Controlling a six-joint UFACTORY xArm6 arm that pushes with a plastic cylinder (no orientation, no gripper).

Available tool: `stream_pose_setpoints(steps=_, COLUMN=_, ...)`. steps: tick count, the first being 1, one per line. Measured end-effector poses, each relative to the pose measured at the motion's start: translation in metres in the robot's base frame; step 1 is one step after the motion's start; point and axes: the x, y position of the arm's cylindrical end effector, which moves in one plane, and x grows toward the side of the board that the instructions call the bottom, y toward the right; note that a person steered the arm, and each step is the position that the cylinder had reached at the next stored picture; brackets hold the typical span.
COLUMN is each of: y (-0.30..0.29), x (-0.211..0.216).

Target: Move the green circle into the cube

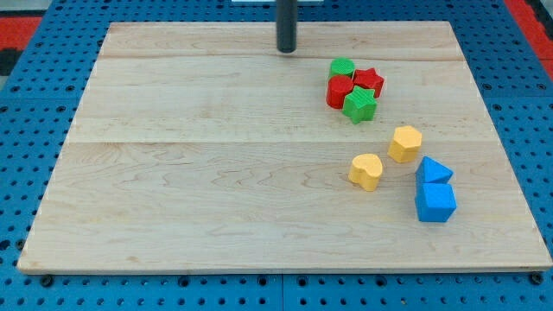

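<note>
My tip (286, 50) rests on the worktop (216, 173), apart from and to the view's left of the green circle (342, 67). That circle touches a red block (340, 90); the blue cube (435, 203) sits well below it. My rod end effector holds nothing.

Bright, even light; sharp focus.

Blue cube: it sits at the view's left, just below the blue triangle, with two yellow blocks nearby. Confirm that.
Wrong side. The camera view shows the blue cube at the view's right, not left. It does sit just below the blue triangle, with the two yellow blocks nearby.
</note>
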Motion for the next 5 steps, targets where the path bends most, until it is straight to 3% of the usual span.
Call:
stream_pose_setpoints(steps=2, y=0.089, x=0.011)
stream_pose_setpoints(steps=5, y=0.085, x=0.060)
